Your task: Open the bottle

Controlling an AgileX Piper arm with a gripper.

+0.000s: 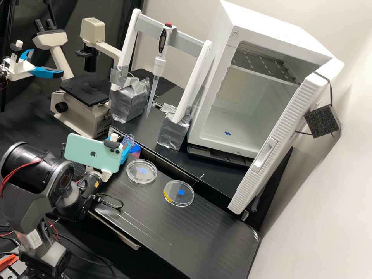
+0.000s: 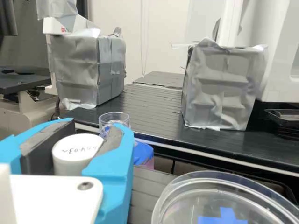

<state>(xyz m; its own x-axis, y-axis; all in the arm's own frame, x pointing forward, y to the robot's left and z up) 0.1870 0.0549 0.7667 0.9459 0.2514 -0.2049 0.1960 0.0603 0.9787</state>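
In the high view my gripper [image 1: 126,150] is at the bench's left part, mostly behind a pale green phone; a blue finger shows at the phone's right edge. In the wrist view my gripper [image 2: 74,147] is shut on a round white cap [image 2: 72,156] with handwriting on top, one dark pad at each side. What is under the cap is hidden, so I cannot tell whether it sits on a bottle. Just beyond the fingers stands a clear round vessel [image 2: 115,119] with an uncovered rim, its lower part hidden by a finger.
Beside the gripper lie a clear petri dish [image 1: 142,171] and, farther right, one with a yellow edge [image 1: 178,193]. Behind stand silver-taped blocks [image 1: 173,131] under a pipette frame, a microscope [image 1: 83,97] and a white open-doored cabinet [image 1: 223,128]. A blue-and-pink object [image 2: 143,153] is near the fingers.
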